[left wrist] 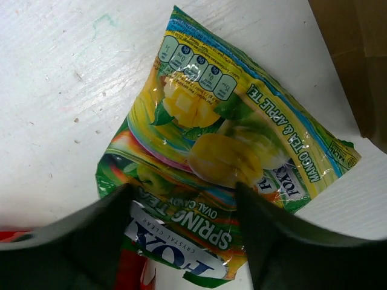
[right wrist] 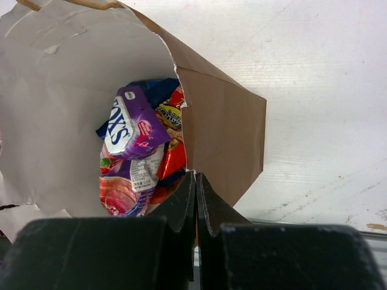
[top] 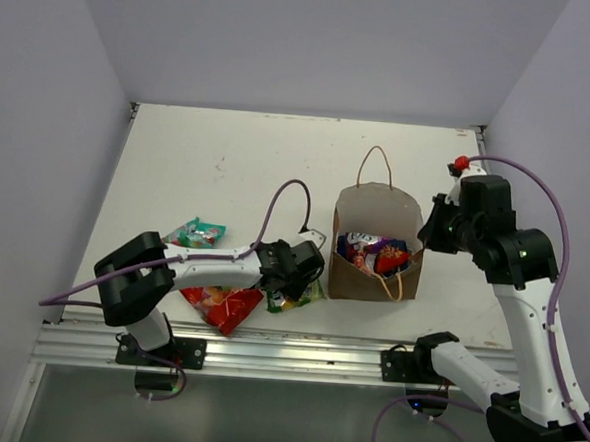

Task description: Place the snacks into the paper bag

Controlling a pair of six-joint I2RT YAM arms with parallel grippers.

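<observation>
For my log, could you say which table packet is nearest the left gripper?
The yellow-green packet, below the open left gripper; the red packet and teal packet lie farther off.

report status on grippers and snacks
Left gripper open over yellow-green packet. Right gripper shut on paper bag rim. Red packet and teal packet on table, left arm partly over the red one.

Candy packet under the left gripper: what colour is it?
The candy packet is yellow and green with fruit pictures; best seen in the left wrist view.
</observation>
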